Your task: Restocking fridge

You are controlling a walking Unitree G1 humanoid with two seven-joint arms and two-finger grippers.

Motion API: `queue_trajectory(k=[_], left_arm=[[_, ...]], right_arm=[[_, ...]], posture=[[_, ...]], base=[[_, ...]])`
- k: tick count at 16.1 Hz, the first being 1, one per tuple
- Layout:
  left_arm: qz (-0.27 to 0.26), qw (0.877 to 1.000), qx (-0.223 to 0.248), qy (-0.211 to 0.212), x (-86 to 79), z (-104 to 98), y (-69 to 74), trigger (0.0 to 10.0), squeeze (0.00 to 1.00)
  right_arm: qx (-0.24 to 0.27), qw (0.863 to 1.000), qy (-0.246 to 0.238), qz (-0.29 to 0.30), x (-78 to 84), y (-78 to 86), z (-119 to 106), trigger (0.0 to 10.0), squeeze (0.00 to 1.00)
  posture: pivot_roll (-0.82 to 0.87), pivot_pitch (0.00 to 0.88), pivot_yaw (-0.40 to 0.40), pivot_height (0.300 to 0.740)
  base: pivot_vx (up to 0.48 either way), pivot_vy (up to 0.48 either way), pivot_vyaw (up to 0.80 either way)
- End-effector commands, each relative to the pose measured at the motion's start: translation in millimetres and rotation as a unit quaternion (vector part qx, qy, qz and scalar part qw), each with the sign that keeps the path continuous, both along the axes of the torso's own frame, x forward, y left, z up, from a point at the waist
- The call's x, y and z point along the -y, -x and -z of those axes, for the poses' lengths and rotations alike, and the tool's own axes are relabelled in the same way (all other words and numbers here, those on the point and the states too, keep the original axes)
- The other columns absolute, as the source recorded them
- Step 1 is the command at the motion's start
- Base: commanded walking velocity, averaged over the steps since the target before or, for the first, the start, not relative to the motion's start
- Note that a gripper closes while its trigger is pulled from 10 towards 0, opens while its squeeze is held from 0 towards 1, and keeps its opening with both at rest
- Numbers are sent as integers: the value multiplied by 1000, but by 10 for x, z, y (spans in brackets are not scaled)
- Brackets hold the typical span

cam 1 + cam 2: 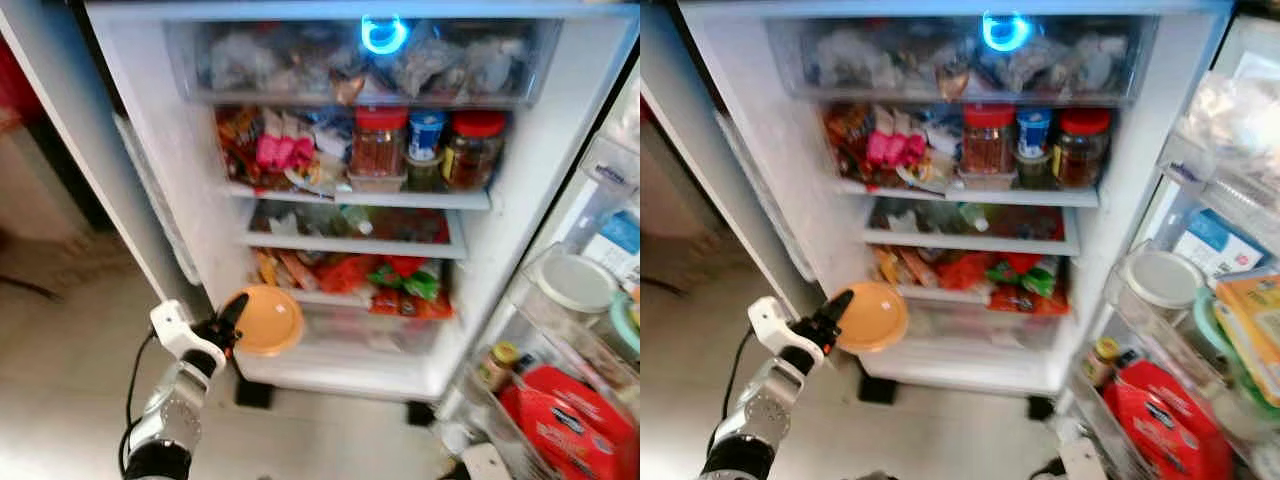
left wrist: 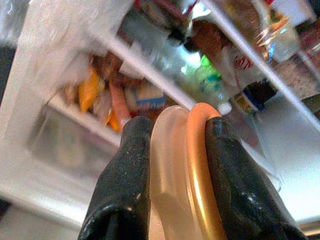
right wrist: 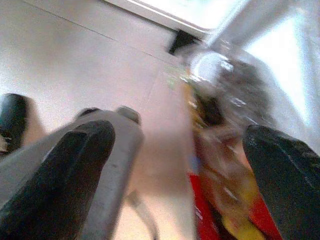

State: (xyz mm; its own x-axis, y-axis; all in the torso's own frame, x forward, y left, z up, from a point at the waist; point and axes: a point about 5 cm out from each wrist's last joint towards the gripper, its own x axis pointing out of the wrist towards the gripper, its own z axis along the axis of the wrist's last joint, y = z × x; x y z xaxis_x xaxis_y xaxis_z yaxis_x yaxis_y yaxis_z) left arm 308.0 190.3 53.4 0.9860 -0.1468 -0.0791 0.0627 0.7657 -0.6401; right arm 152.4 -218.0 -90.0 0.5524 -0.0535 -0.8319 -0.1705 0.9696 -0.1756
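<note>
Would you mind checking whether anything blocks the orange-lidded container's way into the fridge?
The left gripper holds the orange-lidded container before the open fridge. The packed shelves leave little room; only the bottom drawer area looks freer.

Home kitchen: open fridge [image 1: 180, 150] stocked with jars [image 1: 378, 145].

- pale tiled floor [image 1: 80, 350]
- two red-lidded jars [image 1: 378, 145] [image 1: 475, 150], a blue-lidded jar [image 1: 426, 140] between them
- pink packets [image 1: 280, 152] left of the jars
- red bag [image 1: 560, 420] low on the right, small bottle [image 1: 497, 365] just beside it
- white-lidded tub [image 1: 572, 285] above the bag
</note>
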Motion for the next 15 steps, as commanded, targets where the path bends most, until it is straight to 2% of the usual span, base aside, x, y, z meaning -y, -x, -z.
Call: queue_trajectory(k=[1, 10, 14, 15], left_arm=[[14, 1000, 6, -3, 92, -31, -32, 10000, 0], [25, 1000, 10, 0, 119, -48, -53, 10000, 0], [45, 999, 7, 21, 159, -41, -68, 10000, 0], [61, 997, 1, 45, 192, -19, -78, 10000, 0]], right_arm=[[-23, 1000, -1, 3, 24, 132, 48, 10000, 0], [-22, 1000, -11, 7, 8, 136, 52, 10000, 0], [-26, 1000, -12, 5, 3, 139, 55, 10000, 0], [-28, 1000, -10, 3, 6, 138, 55, 10000, 0]], posture=[[-39, 26, 56, 660], [-41, 27, 60, 660], [-41, 29, 63, 660], [-36, 31, 60, 660]], base=[[337, 0, 0], [342, 0, 0], [348, 0, 0], [349, 0, 0]])
